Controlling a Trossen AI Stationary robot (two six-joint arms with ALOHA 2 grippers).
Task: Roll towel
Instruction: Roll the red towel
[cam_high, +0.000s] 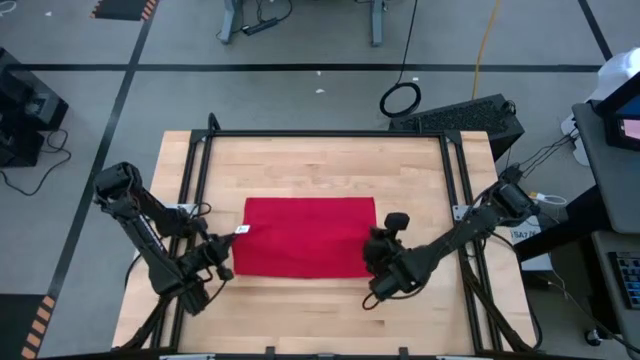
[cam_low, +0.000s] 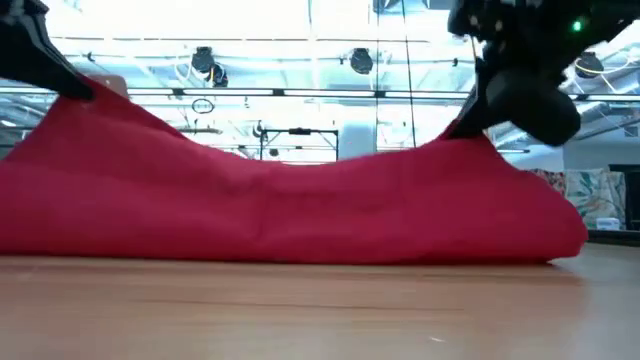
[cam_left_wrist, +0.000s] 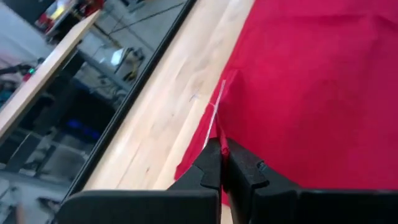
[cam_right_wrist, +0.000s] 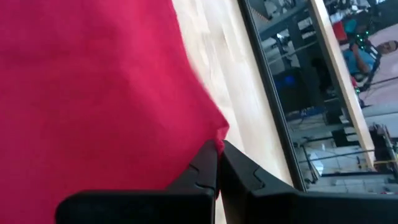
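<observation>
While the towel (cam_high: 308, 236) rests on the table (cam_high: 300, 160), left gripper (cam_high: 222, 258) and right gripper (cam_high: 378, 252) each pinch a raised near corner

Grey floor (cam_high: 300, 40) with black tape lines (cam_high: 300, 67), bright ceiling lights (cam_low: 360, 60)

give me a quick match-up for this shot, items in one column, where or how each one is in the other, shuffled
Items:
1. towel
2. left gripper
3. right gripper
4. white tag

Places or states:
a. shut on the towel's near right corner
b. at the towel's left edge
c. spread on the wooden table, two corners lifted
d. shut on the towel's near left corner

Pairs: 1-c, 2-d, 3-a, 4-b
</observation>
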